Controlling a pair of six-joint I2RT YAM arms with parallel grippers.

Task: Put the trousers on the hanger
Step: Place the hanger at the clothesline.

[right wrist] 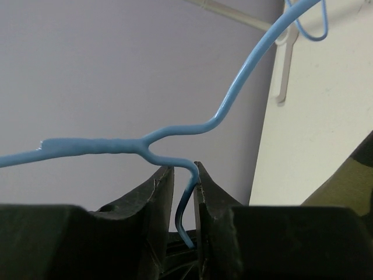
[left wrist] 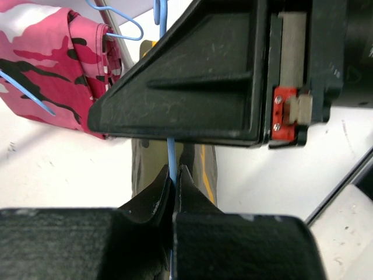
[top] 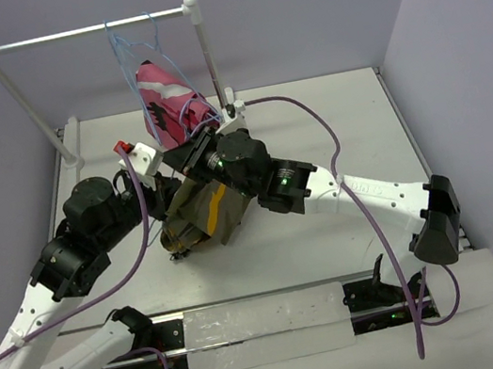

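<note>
Two arms, bent inward: left gripper and right gripper, close together, the left clamped tight on hanger wire, the right opening around it.

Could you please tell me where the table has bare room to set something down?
The back right of the table, between the right arm's cable and the wall, is bare; so is the near strip in front of the trousers. The centre is crowded: left gripper, right gripper, hanger and pink garment meet there.

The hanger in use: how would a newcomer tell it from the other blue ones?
Start at the white rail stand at the table's back, where spare blue hangers dangle. The hanger in use sits lower, just above the trousers. It alone has its wire between both arms' jaws.
</note>
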